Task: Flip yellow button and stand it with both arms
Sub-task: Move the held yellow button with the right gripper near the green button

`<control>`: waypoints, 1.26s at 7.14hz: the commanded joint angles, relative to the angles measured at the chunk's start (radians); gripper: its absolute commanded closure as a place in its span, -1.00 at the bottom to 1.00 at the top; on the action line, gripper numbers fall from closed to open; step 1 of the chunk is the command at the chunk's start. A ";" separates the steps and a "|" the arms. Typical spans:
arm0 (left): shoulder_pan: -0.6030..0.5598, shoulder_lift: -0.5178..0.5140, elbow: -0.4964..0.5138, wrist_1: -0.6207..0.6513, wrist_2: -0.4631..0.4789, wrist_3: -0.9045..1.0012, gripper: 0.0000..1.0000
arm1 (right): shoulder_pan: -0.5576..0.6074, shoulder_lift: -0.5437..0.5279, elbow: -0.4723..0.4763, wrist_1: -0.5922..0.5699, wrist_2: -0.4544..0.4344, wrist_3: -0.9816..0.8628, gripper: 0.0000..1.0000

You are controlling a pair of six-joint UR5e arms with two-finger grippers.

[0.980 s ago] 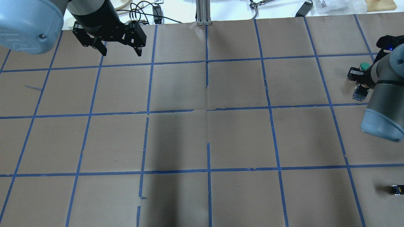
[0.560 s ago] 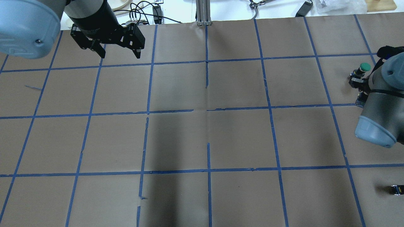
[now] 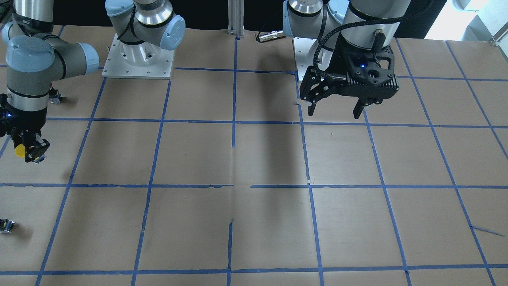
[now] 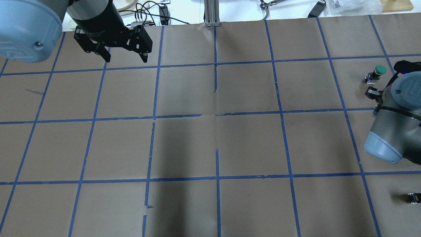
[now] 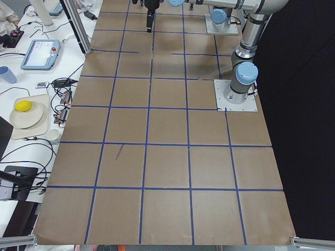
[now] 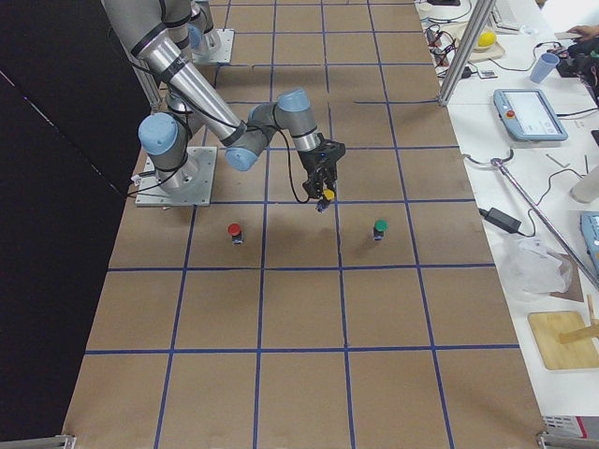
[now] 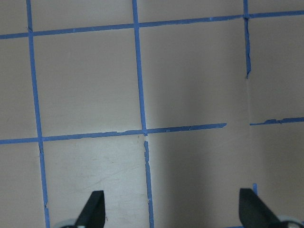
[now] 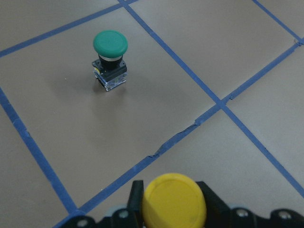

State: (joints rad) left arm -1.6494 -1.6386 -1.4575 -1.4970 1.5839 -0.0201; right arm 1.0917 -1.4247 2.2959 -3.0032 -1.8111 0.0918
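The yellow button (image 8: 175, 202) has a round yellow cap on a dark body. My right gripper (image 3: 27, 151) is shut on it near the table's right end. The cap (image 3: 20, 151) sticks out sideways from the fingers. It also shows in the exterior right view (image 6: 327, 195), held well above the paper. In the overhead view the right arm (image 4: 393, 112) hides the button. My left gripper (image 3: 335, 110) is open and empty above the table's left side. It shows in the overhead view (image 4: 126, 56) too, and in its wrist view the fingertips (image 7: 95, 209) stand wide apart.
A green-capped button (image 8: 110, 52) stands upright beyond the right gripper (image 4: 378, 70). A red-capped button (image 6: 235, 230) stands on the robot's side of it. Brown paper with a blue tape grid (image 4: 217, 115) covers the table. Cables and tools lie past the far edge.
The right arm has drawn back toward the robot, away from the green button, which now shows in full. The left gripper has shifted slightly and stays open.
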 commanded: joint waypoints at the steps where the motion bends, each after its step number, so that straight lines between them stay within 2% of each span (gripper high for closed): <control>1: -0.001 0.016 -0.018 -0.022 0.008 -0.001 -0.99 | -0.036 0.004 0.030 -0.033 0.001 -0.017 0.74; 4: 0.000 0.042 -0.012 -0.069 0.002 -0.003 -0.99 | -0.059 0.039 0.030 -0.039 0.028 -0.145 0.77; 6: 0.000 0.042 -0.018 -0.069 0.007 -0.001 -0.99 | -0.119 0.072 0.084 -0.196 0.101 -0.228 0.78; 9: 0.002 0.042 -0.020 -0.068 -0.004 0.000 -0.99 | -0.121 0.075 0.089 -0.221 0.128 -0.238 0.73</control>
State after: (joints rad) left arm -1.6481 -1.5979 -1.4733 -1.5648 1.5863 -0.0199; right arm 0.9725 -1.3521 2.3832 -3.2163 -1.6901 -0.1420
